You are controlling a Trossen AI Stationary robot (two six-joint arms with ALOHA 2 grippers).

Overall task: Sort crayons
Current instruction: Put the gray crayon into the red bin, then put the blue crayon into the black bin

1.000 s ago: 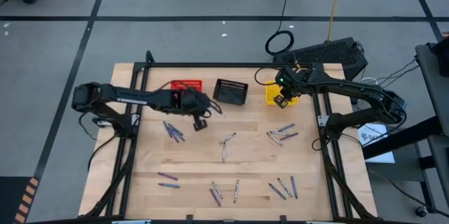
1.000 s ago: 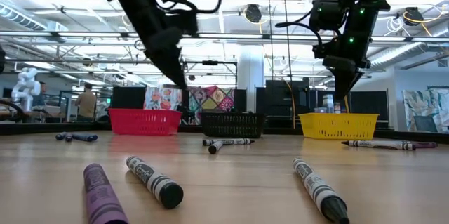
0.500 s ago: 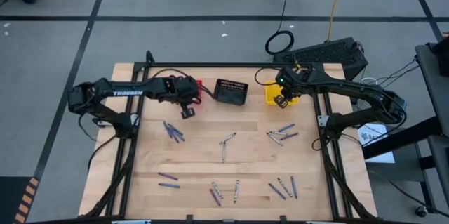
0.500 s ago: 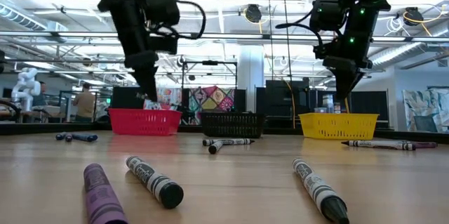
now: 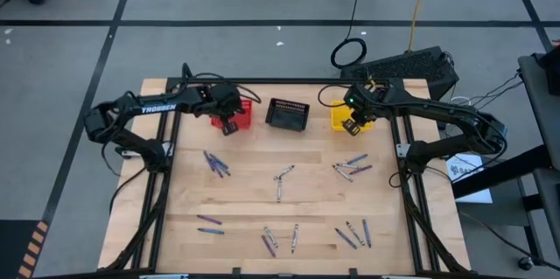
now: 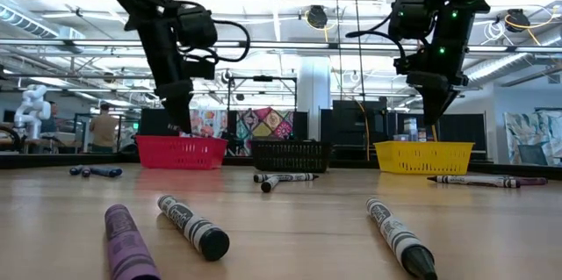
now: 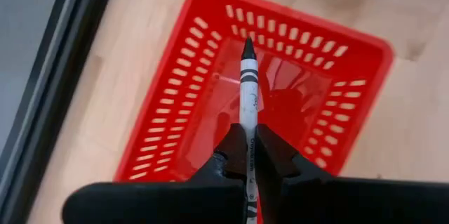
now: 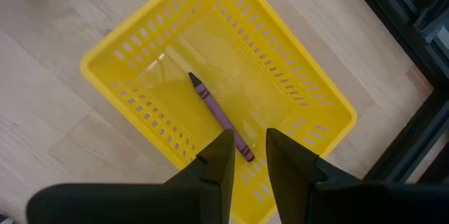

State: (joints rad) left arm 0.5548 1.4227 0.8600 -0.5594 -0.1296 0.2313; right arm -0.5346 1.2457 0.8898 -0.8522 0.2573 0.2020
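Left gripper (image 7: 250,155) over the red basket (image 7: 189,119) at the table's far left, fingers pinched on a grey crayon (image 7: 247,87) pointing down into it. Right gripper (image 8: 247,155) above the yellow basket (image 8: 126,52) at far right, fingers parted with nothing between them, a purple crayon (image 8: 219,115) lying inside on the basket's floor. Remaining crayons (image 5: 280,178) scattered in small clusters across the wooden table (image 5: 245,200), black basket (image 5: 288,114) between the other two.
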